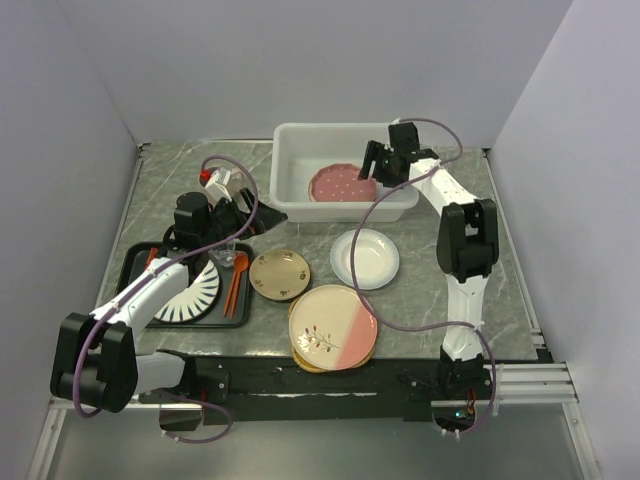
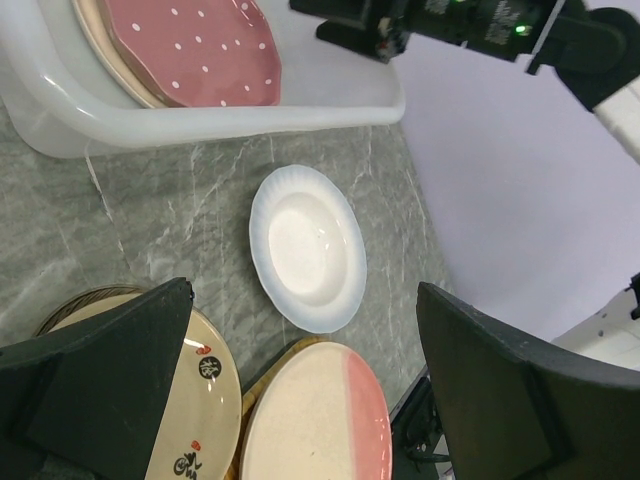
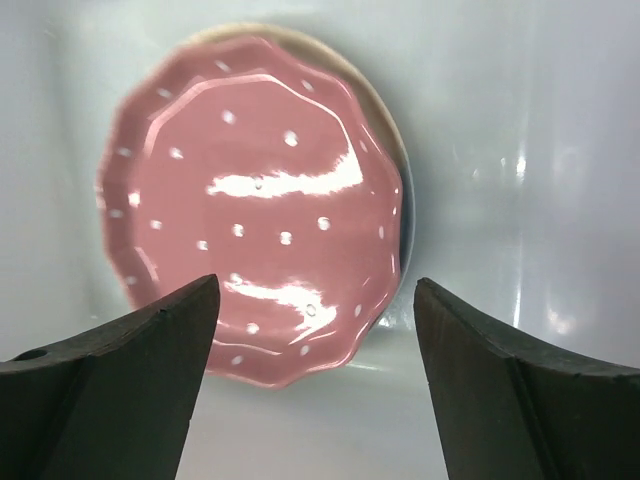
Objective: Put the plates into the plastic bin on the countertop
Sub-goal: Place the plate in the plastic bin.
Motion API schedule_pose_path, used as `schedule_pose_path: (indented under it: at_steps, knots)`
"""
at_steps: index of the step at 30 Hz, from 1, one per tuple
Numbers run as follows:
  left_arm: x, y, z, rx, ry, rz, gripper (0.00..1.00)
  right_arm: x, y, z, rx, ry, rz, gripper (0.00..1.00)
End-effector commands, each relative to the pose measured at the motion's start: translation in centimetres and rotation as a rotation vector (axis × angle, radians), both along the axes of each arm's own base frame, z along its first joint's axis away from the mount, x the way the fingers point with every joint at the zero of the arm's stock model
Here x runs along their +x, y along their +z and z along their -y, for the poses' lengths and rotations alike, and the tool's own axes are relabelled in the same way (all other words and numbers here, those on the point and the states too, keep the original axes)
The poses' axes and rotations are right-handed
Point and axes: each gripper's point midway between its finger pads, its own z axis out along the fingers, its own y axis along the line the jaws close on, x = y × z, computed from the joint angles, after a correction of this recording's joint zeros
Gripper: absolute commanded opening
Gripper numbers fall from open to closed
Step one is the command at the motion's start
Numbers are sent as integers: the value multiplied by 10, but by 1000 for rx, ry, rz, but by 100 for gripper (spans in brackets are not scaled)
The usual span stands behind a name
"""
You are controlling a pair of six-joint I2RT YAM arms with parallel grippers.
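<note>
Bin: the white translucent rectangular plastic bin (image 1: 292,165) stands at the far side of the grey-green marble-patterned countertop (image 1: 160,190).
In bin: a pink scalloped round plate with white dots (image 3: 250,220) lies flat on the bin floor. It rests on another plate, of which only a cream rim and a sliver of blue show.
Right gripper (image 3: 315,285): hangs over the right part of the bin, above the pink plate. Jaws are wide apart with nothing between them.
Left gripper (image 2: 303,290): raised over the countertop between tray and bin. Jaws are spread wide and empty.
Plates outside bin, all on the countertop:
- the plain white round deep plate (image 1: 365,258) sits just in front of the bin
- the small tan round plate (image 1: 280,274) sits left of it, not touching
- the cream-and-pink round plate with a sprig drawing (image 1: 332,322) sits nearest the arm bases, atop a plate showing only an orange-brown edge
Tray: the flat black tray (image 1: 140,270) at left holds a white plate with dark radial stripes (image 1: 195,295), orange utensils (image 1: 235,282) and a small clear glass (image 1: 225,255).
</note>
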Motion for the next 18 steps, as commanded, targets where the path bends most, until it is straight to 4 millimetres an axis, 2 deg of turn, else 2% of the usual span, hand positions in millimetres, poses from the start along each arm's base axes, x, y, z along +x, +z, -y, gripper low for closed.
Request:
schedule_pose_path:
  at_steps: [1,3,4,5,8,18]
  knots:
    - [0,15,-1,-4,-4,57,99,6,72,0,8,-8,185,87]
    - [1,14,-1,-4,-3,53,99,5,92,-3,37,4,249,88]
    - [1,13,-1,-2,-5,54,99,1,92,-6,53,18,255,89]
    - [1,13,0,-4,-6,51,99,-1,105,-7,63,22,290,89]
    - [2,12,0,-5,-9,47,99,-2,119,-11,75,30,336,90]
    - [3,11,1,0,-16,44,99,-5,124,-19,93,59,339,91]
